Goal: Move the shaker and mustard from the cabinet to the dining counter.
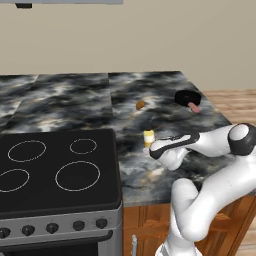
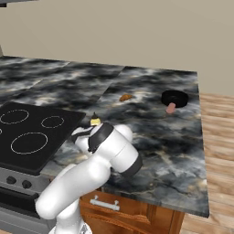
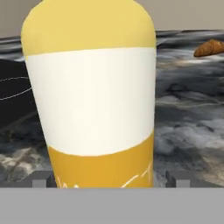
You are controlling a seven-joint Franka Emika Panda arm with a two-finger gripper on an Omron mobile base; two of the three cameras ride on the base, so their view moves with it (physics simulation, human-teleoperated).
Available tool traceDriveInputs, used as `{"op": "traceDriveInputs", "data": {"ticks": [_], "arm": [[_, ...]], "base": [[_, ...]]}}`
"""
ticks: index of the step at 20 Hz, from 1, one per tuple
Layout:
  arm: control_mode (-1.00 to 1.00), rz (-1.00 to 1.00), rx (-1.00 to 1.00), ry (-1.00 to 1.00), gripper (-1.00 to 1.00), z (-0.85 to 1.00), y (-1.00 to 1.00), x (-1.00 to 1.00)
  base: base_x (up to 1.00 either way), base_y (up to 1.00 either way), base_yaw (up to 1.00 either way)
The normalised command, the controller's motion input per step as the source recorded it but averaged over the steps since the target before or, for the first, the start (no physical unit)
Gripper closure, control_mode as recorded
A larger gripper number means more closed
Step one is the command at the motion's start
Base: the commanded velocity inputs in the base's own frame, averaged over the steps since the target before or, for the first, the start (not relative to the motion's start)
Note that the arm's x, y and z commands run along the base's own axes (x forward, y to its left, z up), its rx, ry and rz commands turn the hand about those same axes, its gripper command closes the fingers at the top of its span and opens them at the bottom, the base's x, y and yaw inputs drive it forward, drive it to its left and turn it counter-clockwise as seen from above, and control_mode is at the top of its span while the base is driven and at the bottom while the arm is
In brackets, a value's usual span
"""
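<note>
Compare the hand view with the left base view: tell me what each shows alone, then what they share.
Hand view alone: the mustard's white label close up, with the gripper's fingertips either side of its base. Left base view alone: the stove's knobs, the black pan, the robot arm, the wooden floor. Both: the mustard, the dining counter, the stove top and the brown croissant.

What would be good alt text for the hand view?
The mustard, a yellow bottle with a white label band, stands close up between the gripper fingertips. Behind it lie the dining counter, a brown croissant and the black stovetop.
</note>
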Motion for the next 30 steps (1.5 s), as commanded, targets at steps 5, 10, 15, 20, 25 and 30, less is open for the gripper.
{"op": "traceDriveInputs", "data": {"ticks": [5, 10, 15, 20, 25, 30], "arm": [[-1.00, 0.00, 0.00, 0.00, -1.00, -0.14, -0.06, -0.27], [-1.00, 0.00, 0.00, 0.02, -1.00, 0.02, -0.24, -0.38], [-1.00, -0.06, 0.00, 0.21, -1.00, 0.57, -0.39, -0.17], [-1.00, -0.07, 0.00, 0.36, -1.00, 0.99, -0.46, 0.00], [-1.00, -0.05, 0.00, 0.41, -1.00, 1.00, -0.45, 0.00], [-1.00, -0.02, 0.00, 0.38, -1.00, 0.95, -0.35, -0.26]], "base": [[0.00, 0.00, 0.00], [0.00, 0.00, 0.00], [0.00, 0.00, 0.00], [0.00, 0.00, 0.00], [0.00, 0.00, 0.00], [0.00, 0.00, 0.00]]}}
